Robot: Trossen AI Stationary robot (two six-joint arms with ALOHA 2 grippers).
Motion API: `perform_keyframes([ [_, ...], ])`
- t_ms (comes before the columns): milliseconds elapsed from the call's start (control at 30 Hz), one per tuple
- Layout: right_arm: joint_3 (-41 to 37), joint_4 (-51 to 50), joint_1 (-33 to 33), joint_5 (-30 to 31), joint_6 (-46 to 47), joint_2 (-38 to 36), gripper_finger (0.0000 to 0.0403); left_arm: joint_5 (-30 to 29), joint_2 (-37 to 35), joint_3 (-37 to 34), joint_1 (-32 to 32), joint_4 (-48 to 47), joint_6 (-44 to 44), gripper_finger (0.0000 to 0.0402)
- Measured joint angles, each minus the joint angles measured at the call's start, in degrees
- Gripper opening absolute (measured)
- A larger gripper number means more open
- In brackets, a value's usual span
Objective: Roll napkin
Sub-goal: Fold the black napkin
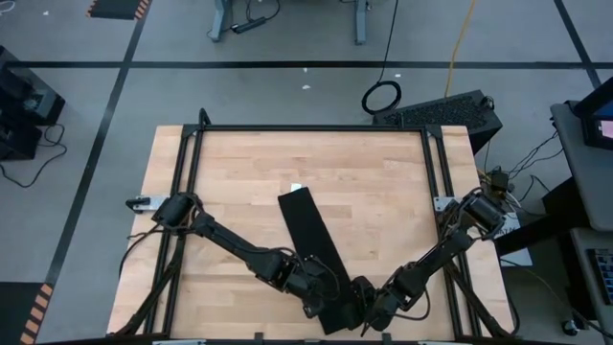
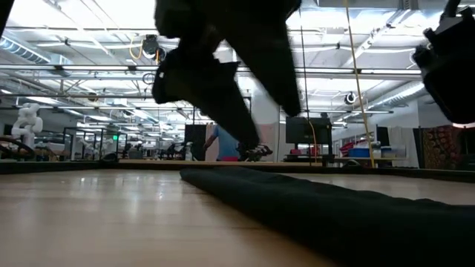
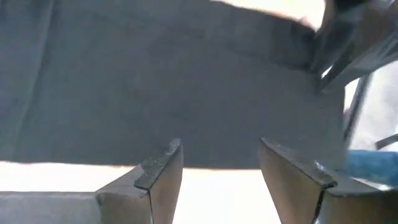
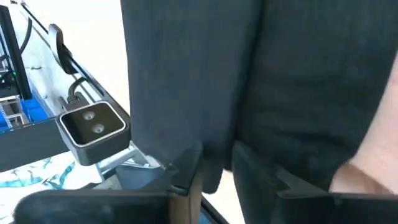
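Note:
The black napkin [image 1: 311, 244] lies on the wooden table as a long narrow strip. It runs from mid-table, where its white tag [image 1: 296, 186] shows, to the near edge. My left gripper [image 1: 324, 305] stands open at the strip's near end, and its fingertips [image 3: 168, 155] hover above the cloth. My right gripper [image 1: 367, 314] is at the same end from the right, with its fingers closed to a narrow gap on the cloth [image 4: 249, 74]. In the low view the strip [image 2: 334, 211] lies flat. My left gripper's open fingertips stand over the napkin's near edge; they do not touch it. My right gripper pinches the napkin's near edge [image 4: 214, 173] between its two fingers, slanting down from the table's near right. A crease runs up the cloth from the pinch, and the rest of the napkin lies on the table.
A black metal frame [image 1: 306, 127] runs along the table's far and side edges. Both arms meet close together at the table's near edge. Bare wood [image 1: 230, 192] lies left and right of the strip. A dark case [image 1: 450, 110] sits on the floor beyond the far right corner.

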Motion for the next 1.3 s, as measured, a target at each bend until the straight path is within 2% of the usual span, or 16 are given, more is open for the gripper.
perform_keyframes([
  [233, 0.0, 1.6, -1.1, 1.0, -1.7, 0.0, 0.0006, 0.0, -1.6, 0.1, 0.4, -5.5, 1.5, 0.0211],
  [533, 0.0, 1.6, -1.1, -5.2, -4.5, -2.8, 0.0001, 0.0, -1.5, 0.1, 0.4, -7.1, 1.5, 0.0211],
  [700, 0.0, -2.9, -1.2, -9.4, -7.1, -6.5, 0.0001, 0.0, -2.3, 0.1, 0.1, -7.0, 1.7, 0.0211],
  [833, 0.0, -7.7, -1.5, -12.9, -9.7, -8.6, 0.0001, -0.1, -2.2, 0.1, 0.3, -10.6, 2.3, 0.0212],
  [1100, 0.0, -17.0, -2.3, -17.0, -16.2, -13.3, 0.0, -0.3, -4.1, 0.0, 4.5, -16.9, 14.8, 0.0211],
  [1300, 0.0, -28.6, -3.1, -17.0, -21.6, -18.2, 0.0, -0.2, -4.2, -0.6, 11.4, -15.5, 29.1, 0.0211],
])
